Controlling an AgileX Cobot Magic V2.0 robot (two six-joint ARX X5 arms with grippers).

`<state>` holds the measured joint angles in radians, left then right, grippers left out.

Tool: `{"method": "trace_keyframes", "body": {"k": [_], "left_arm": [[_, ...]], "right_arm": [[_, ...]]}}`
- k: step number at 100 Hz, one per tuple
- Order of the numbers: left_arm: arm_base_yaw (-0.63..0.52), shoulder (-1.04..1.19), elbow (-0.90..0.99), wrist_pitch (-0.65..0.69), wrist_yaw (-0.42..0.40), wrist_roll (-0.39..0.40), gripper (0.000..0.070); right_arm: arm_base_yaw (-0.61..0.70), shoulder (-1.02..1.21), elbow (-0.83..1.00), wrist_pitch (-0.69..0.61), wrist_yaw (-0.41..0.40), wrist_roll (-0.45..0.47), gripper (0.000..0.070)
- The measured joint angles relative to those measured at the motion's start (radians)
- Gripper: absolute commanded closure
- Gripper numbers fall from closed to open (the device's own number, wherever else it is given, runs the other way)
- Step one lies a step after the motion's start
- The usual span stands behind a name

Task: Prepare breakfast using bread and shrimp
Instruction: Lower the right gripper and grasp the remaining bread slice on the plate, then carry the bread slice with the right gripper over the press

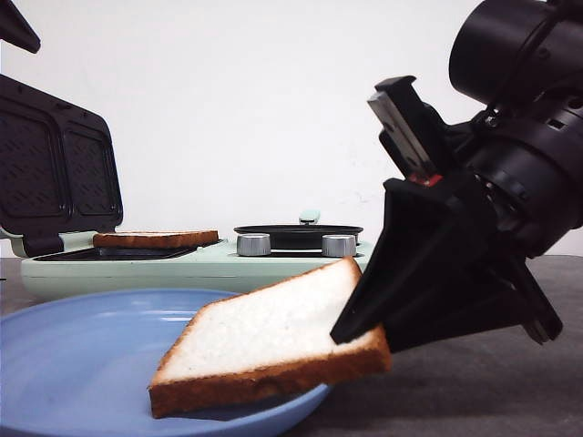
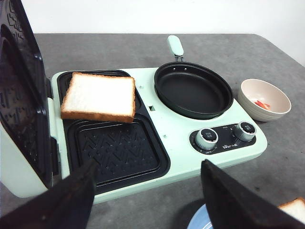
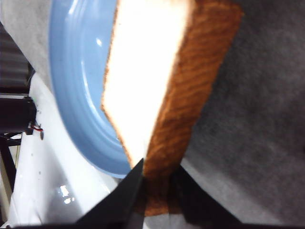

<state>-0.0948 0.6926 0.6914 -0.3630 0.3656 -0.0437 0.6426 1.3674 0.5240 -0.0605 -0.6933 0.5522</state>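
White wall stands behind a grey tabletop [image 2: 286,157], which carries a mint-green breakfast maker [image 2: 162,119] with its lid raised, a black frying pan [image 2: 193,89] on its burner side and a pale bowl [image 2: 264,98] beside it holding something small and red.

We see two slices of bread. One slice [image 2: 99,97] lies flat on the far grill plate of the maker, with the near plate [image 2: 116,150] bare. The second slice [image 1: 273,341] is clamped at one corner by the right end effector [image 1: 378,328]; its opposite edge touches or sits just above the blue plate [image 1: 82,364], and the slice is tilted upward toward the grip.

We judge the bread to be light, soft and easily crushed. The crust is the firmer part, so we take hold across a crust edge or corner, as the right wrist view shows, with the jaws closing on both faces. Light clamping force is advisable, since the crumb compresses and may tear. Held by one corner, the slice may sag or pivot; we recommend slow, level transport.

The left end effector [image 2: 152,191] hovers above the near side of the maker with its jaws spread wide and nothing between them.
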Motion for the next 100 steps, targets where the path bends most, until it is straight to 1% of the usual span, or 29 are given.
{"method": "trace_keyframes", "body": {"k": [9, 23, 38, 62, 75, 100], "left_arm": [[0.000, 0.000, 0.000, 0.000, 0.000, 0.000, 0.0342], [0.000, 0.000, 0.000, 0.000, 0.000, 0.000, 0.0342], [0.000, 0.000, 0.000, 0.000, 0.000, 0.000, 0.0342], [0.000, 0.000, 0.000, 0.000, 0.000, 0.000, 0.0342], [0.000, 0.000, 0.000, 0.000, 0.000, 0.000, 0.0342], [0.000, 0.000, 0.000, 0.000, 0.000, 0.000, 0.0342]], "right_arm": [[0.000, -0.011, 0.000, 0.031, -0.008, 0.017, 0.0698], [0.001, -0.035, 0.000, 0.122, -0.010, 0.070, 0.0698], [0.002, -0.041, 0.031, 0.162, -0.011, 0.128, 0.0698], [0.003, -0.041, 0.182, 0.162, -0.014, 0.159, 0.0698], [0.002, -0.027, 0.292, 0.123, -0.011, 0.161, 0.0698], [0.002, 0.148, 0.502, 0.086, -0.012, 0.161, 0.0698]]}}
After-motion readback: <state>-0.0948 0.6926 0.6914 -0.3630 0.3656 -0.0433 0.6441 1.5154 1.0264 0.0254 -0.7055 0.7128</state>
